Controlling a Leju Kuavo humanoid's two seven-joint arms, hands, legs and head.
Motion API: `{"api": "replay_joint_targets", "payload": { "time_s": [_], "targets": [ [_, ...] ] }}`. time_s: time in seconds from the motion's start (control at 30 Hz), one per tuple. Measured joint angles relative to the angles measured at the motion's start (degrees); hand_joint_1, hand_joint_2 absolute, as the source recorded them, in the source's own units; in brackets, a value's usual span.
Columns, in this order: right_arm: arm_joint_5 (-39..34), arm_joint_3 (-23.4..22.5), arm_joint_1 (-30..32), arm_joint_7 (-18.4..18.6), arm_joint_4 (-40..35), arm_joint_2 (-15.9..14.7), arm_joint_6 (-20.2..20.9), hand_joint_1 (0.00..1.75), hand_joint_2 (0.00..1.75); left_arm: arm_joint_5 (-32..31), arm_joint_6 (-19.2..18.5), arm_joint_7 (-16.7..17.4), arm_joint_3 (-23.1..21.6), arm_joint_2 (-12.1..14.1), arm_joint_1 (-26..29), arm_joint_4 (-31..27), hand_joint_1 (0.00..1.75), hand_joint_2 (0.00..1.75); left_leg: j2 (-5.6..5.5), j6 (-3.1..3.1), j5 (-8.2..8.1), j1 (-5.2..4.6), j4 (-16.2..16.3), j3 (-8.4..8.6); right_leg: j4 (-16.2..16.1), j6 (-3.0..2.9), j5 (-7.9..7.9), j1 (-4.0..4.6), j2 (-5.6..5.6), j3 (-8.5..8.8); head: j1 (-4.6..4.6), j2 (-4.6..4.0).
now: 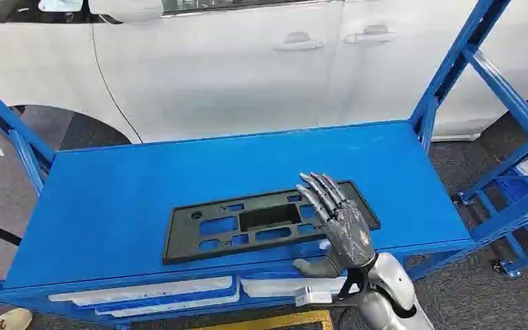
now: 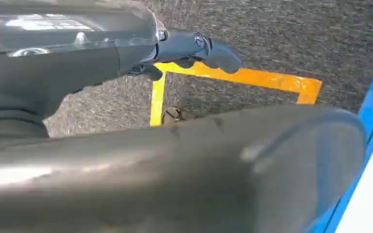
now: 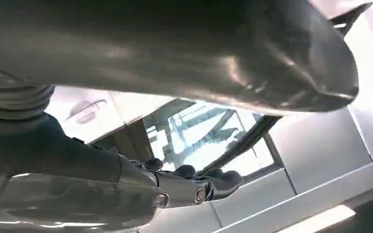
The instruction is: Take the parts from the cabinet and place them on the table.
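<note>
Right hand [image 1: 337, 227] empty over black part [image 1: 261, 221]; white car [image 1: 247, 62] behind.

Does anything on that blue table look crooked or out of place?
Slightly. The flat black plastic panel with cut-outs lies a little askew on the blue metal table, its right end farther back than its left. The right hand hovers open over its right end. Nothing looks damaged or spilled.
</note>
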Motion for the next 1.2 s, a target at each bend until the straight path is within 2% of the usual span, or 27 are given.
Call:
{"api": "replay_joint_targets", "payload": {
  "time_s": [0.03, 0.1, 0.13, 0.23, 0.27, 0.3, 0.33, 0.4, 0.43, 0.47, 0.5, 0.53, 0.6, 0.63, 0.73, 0.77, 0.8, 0.83, 0.87, 0.93, 0.97, 1.0, 1.03, 1.1, 1.13, 1.17, 1.2],
  "targets": [
    [0.1, 0.0, 0.1, 0.0, 0.0, -0.1, 0.0, 0.0, 0.0, 0.0, 0.0, 0.0, 0.0, 0.0, 0.0, 0.0, 0.0, 0.0, 0.0, 0.11, 2.65, 0.02, -4.0, 1.94, 0.0, 0.1, -0.17, -0.01, 0.12, 0.31, 0.0, 0.0],
    [1.5, -0.1, 0.2, 0.4, 0.1, -0.3, -0.3, 0.0, 0.0, 0.0, 0.0, 0.0, 0.0, 0.0, 0.0, 0.0, 0.0, 0.0, 0.01, 0.65, 8.0, 0.03, -15.0, 7.21, 0.0, 0.44, -0.69, 0.0, 0.25, 1.12, 0.0, 0.0],
    [3.3, -0.1, 0.2, 0.9, 0.1, -0.5, -0.7, 0.0, 0.0, -0.2, -0.1, 0.0, 0.0, 0.1, -0.1, 0.0, 0.0, 0.0, -0.07, 0.81, 6.95, -0.32, -16.5, 8.45, 0.0, 0.74, -0.9, 0.32, 0.26, 1.18, 0.0, 0.0],
    [8.8, -0.2, 0.7, 2.1, 0.0, -1.8, -0.9, 0.0, 0.0, -0.4, -0.3, -0.1, 0.0, 0.1, -0.2, 0.0, 0.0, 0.0, -0.09, 1.6, 6.72, -0.47, -17.2, 8.31, -0.1, 1.53, -0.88, 0.24, 0.26, 1.01, 0.0, 0.0],
    [9.7, -0.2, 0.9, 2.1, -0.1, -2.1, -0.9, 0.0, 0.0, -0.4, -0.4, -0.1, 0.0, 0.2, -0.1, 0.0, 0.0, 0.0, -0.11, 2.05, 6.85, -0.16, -17.6, 8.43, -0.2, 1.94, -0.96, 0.49, 0.27, 1.18, 0.0, 0.0],
    [10.5, -0.2, 1.1, 2.2, -0.3, -2.6, -0.9, 0.0, 0.0, -0.5, -0.5, -0.1, 0.0, 0.2, -0.1, 0.0, 0.0, 0.0, -0.03, 2.44, 7.12, 0.19, -18.2, 8.87, 0.3, 2.23, -1.56, 0.22, 0.27, 1.26, 0.0, 0.0],
    [11.6, -0.2, 1.2, 2.2, -0.4, -3.1, -1.3, 0.0, 0.0, -0.5, -0.6, -0.1, 0.0, 0.2, -0.2, 0.0, 0.0, 0.0, 0.0, 2.8, 7.08, 0.16, -18.3, 9.04, 2.4, 2.41, -2.96, 0.28, 0.21, 0.41, 0.0, 0.0],
    [14.2, 0.0, 1.5, 2.6, -0.2, -4.3, -2.0, 0.0, 0.0, -0.5, -0.6, -0.1, 0.0, 0.2, -0.3, 0.0, 0.0, 0.0, 0.05, 3.05, 7.02, 0.07, -18.3, 8.93, 11.6, 2.81, -7.46, 0.1, 0.22, -4.34, 0.0, 0.0],
    [15.5, 0.2, 1.6, 2.8, 0.1, -4.7, -2.5, 0.0, 0.0, -0.5, -0.6, -0.2, 0.0, 0.2, -0.3, 0.0, 0.0, 0.0, 0.05, 3.12, 6.98, 0.02, -18.3, 8.9, 15.9, 2.95, -8.97, 0.02, 0.22, -6.67, 0.0, 0.0],
    [17.1, 0.6, 1.7, 3.4, 0.7, -5.1, -3.2, 0.0, 0.0, -0.6, -0.6, -0.2, 0.0, 0.2, -0.2, 0.0, 0.0, 0.0, 0.05, 3.13, 6.96, -0.01, -18.2, 8.9, 18.5, 3.03, -9.17, -0.05, 0.21, -8.23, 0.0, 0.0],
    [18.6, 1.1, 1.7, 4.2, 1.3, -5.4, -4.0, 0.0, 0.0, -0.6, -0.6, -0.3, 0.0, 0.2, -0.2, 0.0, 0.0, 0.0, 0.05, 3.12, 6.94, -0.01, -18.2, 8.98, 17.9, 3.06, -7.79, -0.12, 0.21, -8.25, 0.0, 0.0],
    [20.1, 1.6, 1.6, 4.9, 1.8, -5.6, -4.5, 0.0, 0.0, -0.7, -0.7, -0.4, 0.0, 0.2, -0.3, 0.0, 0.0, 0.0, 0.01, 3.06, 6.89, -0.01, -18.2, 9.08, 14.8, 3.03, -5.4, -0.17, 0.18, -7.02, 0.0, 0.0],
    [22.3, 2.8, 1.3, 6.4, 3.0, -6.1, -5.3, 0.0, 0.0, -1.0, -1.0, -0.5, 0.0, 0.2, -0.3, 0.0, 0.0, 0.0, -0.07, 2.78, 6.67, 0.0, -18.0, 9.39, 3.6, 2.65, 0.29, -0.21, 0.06, -1.84, 0.0, 0.0],
    [23.0, 3.2, 0.9, 6.9, 3.6, -6.3, -5.5, 0.0, 0.0, -1.1, -1.0, -0.5, -0.1, 0.2, -0.3, 0.0, 0.0, 0.0, -0.08, 2.53, 6.54, -0.17, -17.9, 9.37, 0.5, 2.36, 0.17, -0.04, 0.01, -0.49, 0.0, 0.0],
    [23.8, 4.4, 0.7, 7.5, 5.1, -6.5, -5.9, 0.0, 0.0, -1.1, -1.1, -0.7, -0.1, 0.2, -0.4, 0.0, 0.0, 0.0, -0.09, 1.56, 6.53, -0.33, -17.9, 9.19, 0.4, 1.63, 0.42, 0.4, 0.12, -0.81, 0.0, 0.0],
    [23.9, 4.8, 0.5, 7.5, 5.6, -6.5, -5.9, 0.0, 0.0, -1.1, -1.1, -0.8, -0.1, 0.2, -0.4, 0.0, 0.0, 0.0, -0.09, 1.23, 6.61, -0.33, -18.1, 9.29, 0.3, 1.32, 0.55, 0.34, 0.14, -0.78, 0.0, 0.0],
    [24.0, 5.3, 0.2, 7.5, 6.1, -6.5, -5.9, 0.0, 0.0, -1.1, -1.1, -0.9, -0.1, 0.3, -0.5, 0.0, 0.0, 0.0, -0.05, 0.9, 6.24, -0.27, -17.8, 9.09, -0.3, 0.74, 0.96, -0.21, 0.05, -0.58, 0.0, 0.0],
    [23.8, 5.8, -0.3, 7.4, 6.6, -6.5, -5.9, 0.0, 0.0, -1.1, -1.0, -0.9, -0.1, 0.4, -0.5, 0.0, 0.0, 0.0, -0.01, 0.6, 4.98, -0.2, -16.2, 8.61, -0.4, 0.53, 0.97, -0.18, -0.01, -0.5, 0.0, 0.0],
    [23.3, 6.3, -0.9, 7.3, 7.2, -6.5, -5.9, 0.0, 0.0, -1.1, -1.1, -0.9, -0.1, 0.3, -0.5, 0.0, 0.0, 0.0, -0.01, 0.33, 2.63, -0.12, -12.5, 6.98, -0.4, 0.26, 0.97, -0.19, -0.04, -0.53, 0.0, 0.0],
    [21.9, 7.4, -1.7, 7.1, 8.8, -6.5, -5.9, 0.0, 0.0, -1.0, -1.0, -0.9, -0.1, 0.3, -0.5, 0.0, 0.0, 0.0, -0.01, -0.11, -1.61, 0.09, -3.1, 2.68, -0.3, 0.15, 0.94, -0.03, -0.12, -0.59, 0.0, 0.0],
    [21.2, 8.0, -2.1, 7.1, 9.5, -6.5, -5.9, 0.0, 0.0, -0.9, -1.0, -0.9, -0.1, 0.3, -0.4, 0.0, 0.0, 0.0, -0.01, -0.2, -2.5, 0.09, 0.4, 1.05, -0.3, 0.14, 0.94, 0.0, -0.12, -0.59, 0.0, 0.0],
    [20.7, 8.5, -2.4, 6.9, 10.0, -6.5, -5.9, 0.0, 0.0, -0.9, -1.0, -1.0, 0.0, 0.3, -0.4, 0.0, 0.0, 0.0, -0.01, -0.21, -1.68, 0.09, 0.6, 0.81, -0.3, 0.14, 0.92, 0.0, -0.11, -0.51, 0.0, 0.0],
    [20.4, 8.9, -2.6, 6.9, 10.4, -6.5, -5.9, 0.0, 1.75, -0.9, -1.0, -1.0, 0.0, 0.3, -0.4, 0.0, 0.0, 0.0, -0.01, -0.13, 0.31, 0.09, -2.0, 2.04, -0.3, 0.17, 0.86, 0.0, -0.09, -0.42, 0.0, 0.0],
    [19.5, 9.8, -3.2, 6.8, 11.2, -6.5, -6.0, 0.0, 1.75, -0.9, -1.0, -1.0, 0.0, 0.3, -0.4, 0.0, 0.0, 0.0, 0.0, 0.32, 5.81, 0.09, -12.8, 7.16, -0.2, 0.38, 0.64, 0.0, -0.03, -0.1, 0.0, 0.0],
    [18.9, 10.2, -3.6, 6.7, 11.5, -6.5, -6.1, 0.0, 1.75, -0.9, -0.9, -1.2, 0.0, 0.3, -0.4, 0.0, 0.0, 0.0, 0.01, 0.65, 6.8, 0.05, -17.2, 9.06, -0.2, 0.59, 0.5, 0.0, -0.02, 0.0, 0.0, 0.0],
    [18.4, 10.8, -4.0, 6.6, 11.8, -6.5, -6.4, 0.0, 1.75, -0.9, -0.9, -1.2, 0.0, 0.3, -0.5, 0.0, 0.0, 0.0, -0.01, 0.94, 6.23, -0.35, -18.1, 9.58, 0.1, 0.92, 0.39, 0.4, 0.03, -0.2, 0.0, 0.0],
    [17.9, 11.3, -4.3, 6.6, 12.1, -6.4, -6.9, 0.0, 1.75, -0.9, -0.9, -1.4, 0.0, 0.3, -0.6, 0.0, 0.0, 0.0, -0.07, 1.22, 6.33, -0.35, -17.9, 9.48, 0.0, 1.17, 0.53, 0.32, 0.06, -0.35, 0.0, 0.0]
  ]
}}
